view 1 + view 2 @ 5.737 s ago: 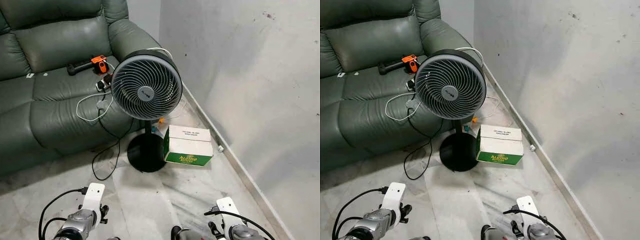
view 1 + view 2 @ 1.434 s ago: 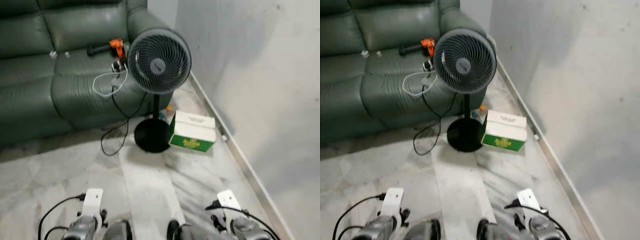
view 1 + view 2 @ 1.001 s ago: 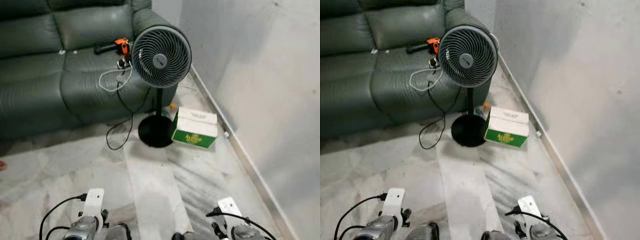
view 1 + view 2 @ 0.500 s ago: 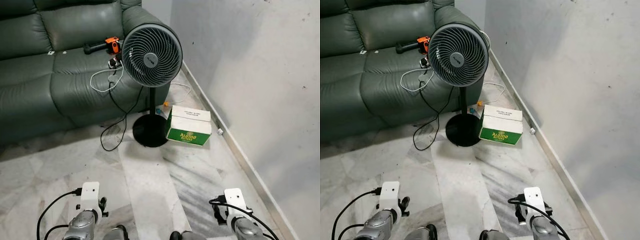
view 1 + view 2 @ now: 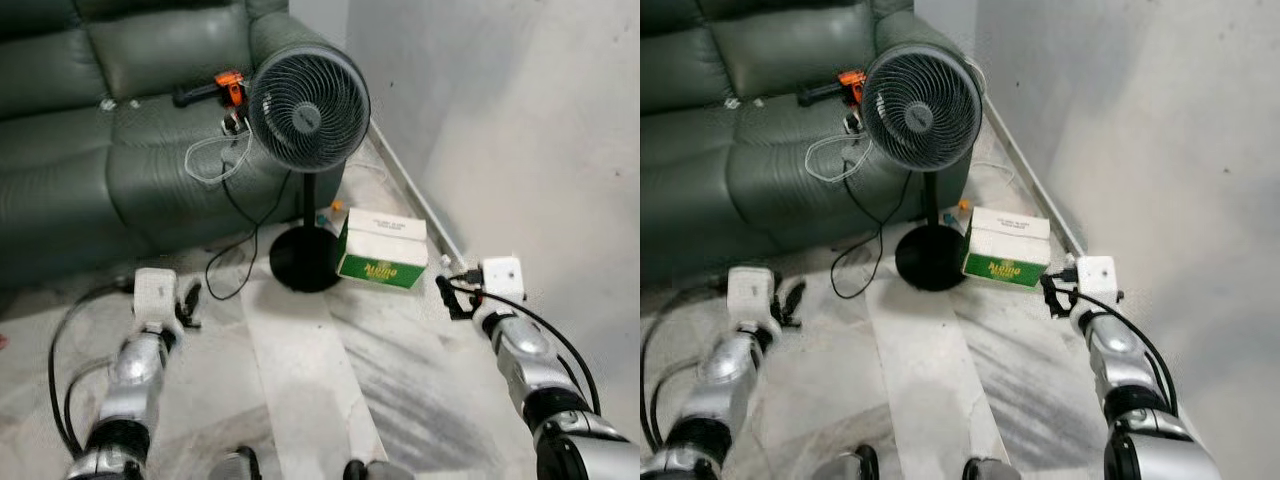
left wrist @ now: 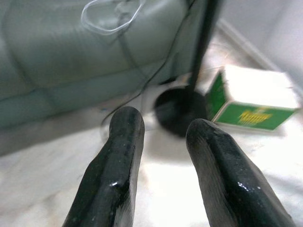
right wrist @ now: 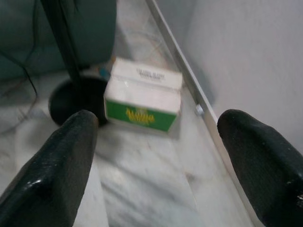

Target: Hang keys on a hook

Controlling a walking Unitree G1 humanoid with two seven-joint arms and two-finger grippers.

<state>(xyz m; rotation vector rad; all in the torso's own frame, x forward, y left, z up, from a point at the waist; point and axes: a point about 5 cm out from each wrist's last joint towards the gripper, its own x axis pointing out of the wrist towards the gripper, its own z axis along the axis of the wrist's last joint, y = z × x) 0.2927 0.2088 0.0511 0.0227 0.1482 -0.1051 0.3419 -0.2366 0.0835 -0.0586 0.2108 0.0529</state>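
my right gripper [image 7: 156, 165] has its two black fingers spread wide with nothing between them, and through the gap i see a white and green cardboard box [image 7: 144, 101] lying on the pale marble floor [image 5: 310, 370] just beside the grey plaster wall [image 5: 520, 130]. my left gripper [image 6: 161, 165] has its fingers parted by a narrower gap, also empty, pointing at the round black base of the fan. from the head camera, both silver arms are raised in front of me, the left one at about 8 o'clock, the right one at about 4 o'clock. ahead at 12 o'clock stands a black pedestal fan with a round grille [image 5: 308, 105], the box touching its base on the 3 o'clock side. behind it at 10 to 11 o'clock is a dark green leather sofa [image 5: 90, 150], with an orange and black power tool [image 5: 218, 90] and a loose white cable [image 5: 215, 160] on the seat. i cannot spot any keys or any hook here, so i judge the task is at its start: finding the keys, picking them up, locating the hook and hanging them are all left to do.
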